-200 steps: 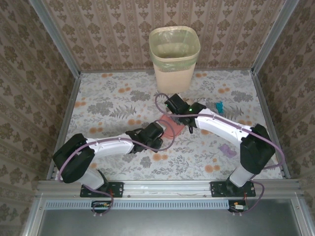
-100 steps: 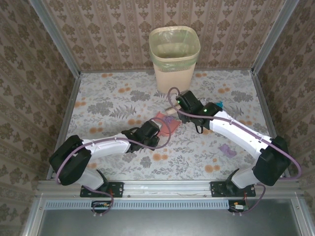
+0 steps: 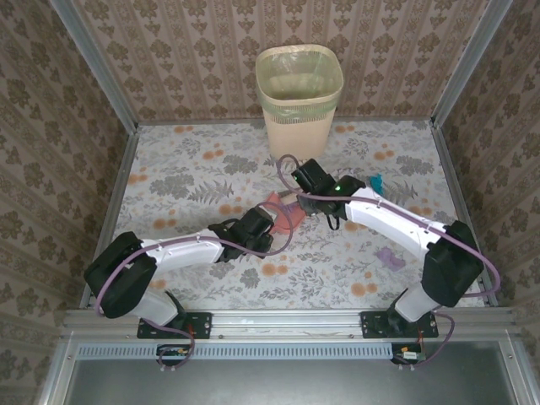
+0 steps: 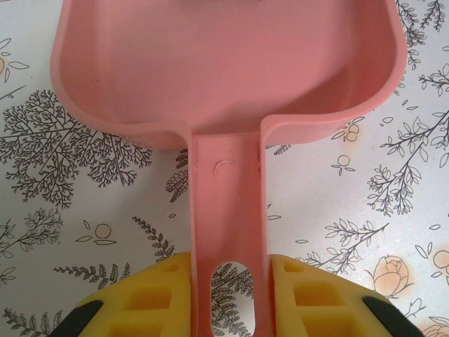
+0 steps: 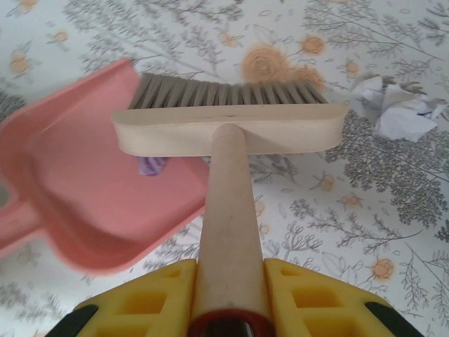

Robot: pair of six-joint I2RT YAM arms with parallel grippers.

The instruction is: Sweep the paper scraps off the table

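My left gripper is shut on the handle of a pink dustpan, which lies flat on the table near its middle. My right gripper is shut on the wooden handle of a brush. Its bristles stand at the pan's open lip. A lilac paper scrap lies inside the pan just under the brush head. A white scrap lies on the cloth to the brush's right. A teal scrap and a lilac scrap lie further right on the table.
A cream waste bin with a liner stands at the back middle of the table. Aluminium rails and patterned walls close in the sides and back. Both arms meet over the middle of the cloth.
The right arm swung out to the right and came back left, bringing the brush to the pan's lip. The left gripper and dustpan shifted slightly left.
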